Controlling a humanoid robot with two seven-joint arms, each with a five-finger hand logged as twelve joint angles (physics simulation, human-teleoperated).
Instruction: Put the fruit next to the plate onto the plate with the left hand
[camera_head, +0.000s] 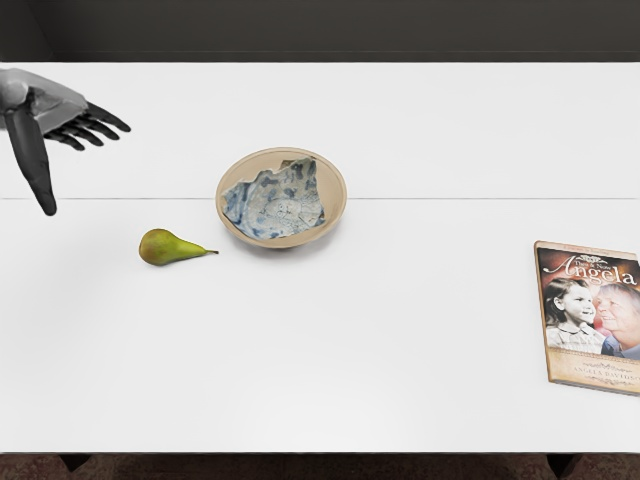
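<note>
A green-yellow pear (167, 247) lies on its side on the white table, stem pointing right toward the plate. The plate (281, 197) is a round tan dish with a blue-and-white pattern inside, just right of and slightly behind the pear, with a small gap between them. My left hand (62, 140) hovers at the far left, up and to the left of the pear, well apart from it. Its dark fingers are spread and the thumb hangs down; it holds nothing. The right arm does not show.
A book (590, 316) with a photo cover lies flat near the table's right edge. The white table (350, 350) reaches a front edge low in the picture, and a dark wall runs behind it.
</note>
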